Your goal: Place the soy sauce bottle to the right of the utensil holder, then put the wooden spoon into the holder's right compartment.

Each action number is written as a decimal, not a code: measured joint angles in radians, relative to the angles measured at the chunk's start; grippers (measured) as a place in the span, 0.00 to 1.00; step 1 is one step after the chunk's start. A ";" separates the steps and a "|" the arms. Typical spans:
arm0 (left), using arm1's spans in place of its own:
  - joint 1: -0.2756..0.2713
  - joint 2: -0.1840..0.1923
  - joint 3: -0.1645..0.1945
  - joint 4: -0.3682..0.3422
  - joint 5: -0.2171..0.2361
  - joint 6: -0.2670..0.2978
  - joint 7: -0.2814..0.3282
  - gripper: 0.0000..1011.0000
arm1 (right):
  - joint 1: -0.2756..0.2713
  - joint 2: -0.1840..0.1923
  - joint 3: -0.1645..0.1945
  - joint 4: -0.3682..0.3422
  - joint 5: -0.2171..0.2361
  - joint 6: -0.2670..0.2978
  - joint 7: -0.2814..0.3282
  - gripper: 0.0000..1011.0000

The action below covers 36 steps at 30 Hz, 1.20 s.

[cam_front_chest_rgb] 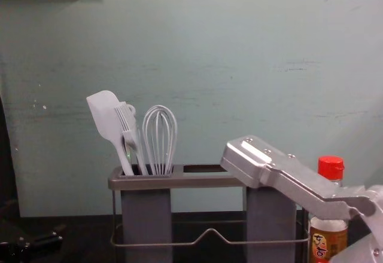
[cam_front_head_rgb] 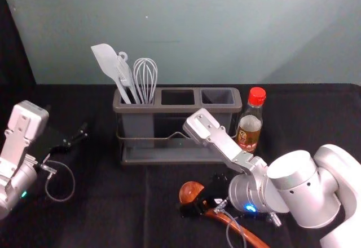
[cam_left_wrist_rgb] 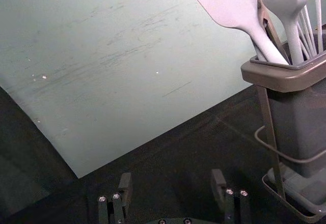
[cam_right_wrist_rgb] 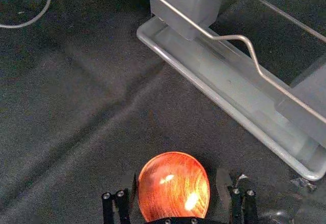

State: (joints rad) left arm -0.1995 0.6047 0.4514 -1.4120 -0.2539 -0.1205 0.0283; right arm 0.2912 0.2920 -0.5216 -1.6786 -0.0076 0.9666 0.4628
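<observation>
The wooden spoon (cam_front_head_rgb: 190, 191) lies on the table before the holder, its handle slanting toward the robot's right. My right gripper (cam_front_head_rgb: 198, 204) is low over the spoon, just behind its bowl. In the right wrist view the gripper (cam_right_wrist_rgb: 177, 191) is open, with the spoon's bowl (cam_right_wrist_rgb: 174, 186) between its fingers. The soy sauce bottle (cam_front_head_rgb: 250, 125) stands upright beside the right end of the utensil holder (cam_front_head_rgb: 175, 109). The holder's middle and right compartments look empty. My left gripper (cam_front_head_rgb: 83, 134) is left of the holder; in the left wrist view the gripper (cam_left_wrist_rgb: 172, 186) is open and empty.
A white spatula (cam_front_head_rgb: 107, 61), a slotted tool (cam_front_head_rgb: 125, 72) and a whisk (cam_front_head_rgb: 145, 74) stand in the holder's left compartment. The wall (cam_front_head_rgb: 225, 28) rises behind the dark-covered table (cam_front_head_rgb: 113, 203). My right forearm crosses in front of the bottle in the chest view.
</observation>
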 joint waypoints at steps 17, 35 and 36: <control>0.000 0.000 0.000 0.000 0.000 0.000 0.000 1.00 | 0.009 -0.011 -0.007 0.021 -0.041 -0.010 0.032 0.99; 0.000 0.000 0.000 0.000 0.000 0.000 0.000 1.00 | -0.044 -0.007 0.052 -0.074 -0.049 -0.013 0.060 0.82; 0.000 0.000 0.000 0.000 0.000 0.000 0.000 1.00 | -0.050 -0.004 0.056 -0.089 -0.050 -0.011 0.061 0.82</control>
State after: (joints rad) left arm -0.1995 0.6047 0.4514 -1.4120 -0.2539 -0.1205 0.0283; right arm 0.2416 0.2883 -0.4651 -1.7679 -0.0578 0.9558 0.5237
